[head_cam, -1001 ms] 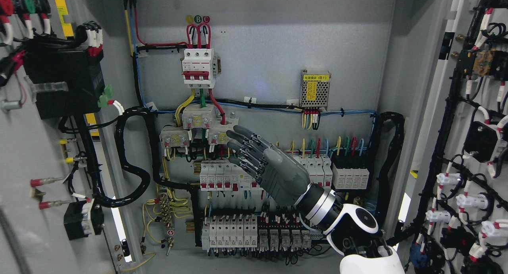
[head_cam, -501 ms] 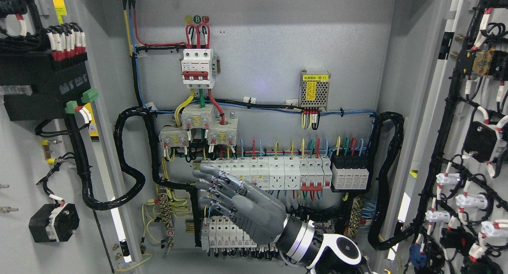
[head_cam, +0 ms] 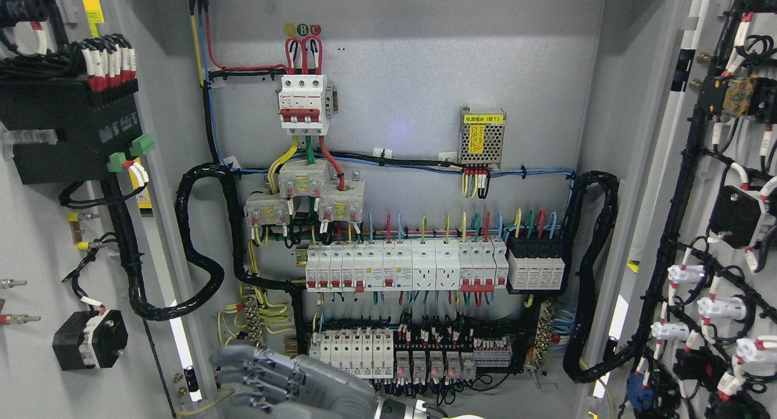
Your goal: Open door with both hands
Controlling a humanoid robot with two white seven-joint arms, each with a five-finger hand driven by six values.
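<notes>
Both doors of the grey electrical cabinet stand wide open. The left door [head_cam: 36, 237] fills the left edge and shows its wired inner face. The right door [head_cam: 722, 182] fills the right edge, also wired. My right hand [head_cam: 276, 382] is low at the bottom edge, in front of the lower breaker row, with its grey fingers [head_cam: 243, 370] stretched out to the left and holding nothing. It touches neither door. My left hand is out of view.
Inside the cabinet, a white three-pole breaker [head_cam: 303, 103] with a red switch sits at the top and a power supply box [head_cam: 482, 136] to its right. A row of white breakers [head_cam: 400, 267] and a lower relay row [head_cam: 425, 358] sit beneath. Black cable looms [head_cam: 200, 267] run down both sides.
My right hand has dropped from mid-cabinet down and to the left, to the bottom edge, uncovering the breaker rows. The left door has swung a little further open.
</notes>
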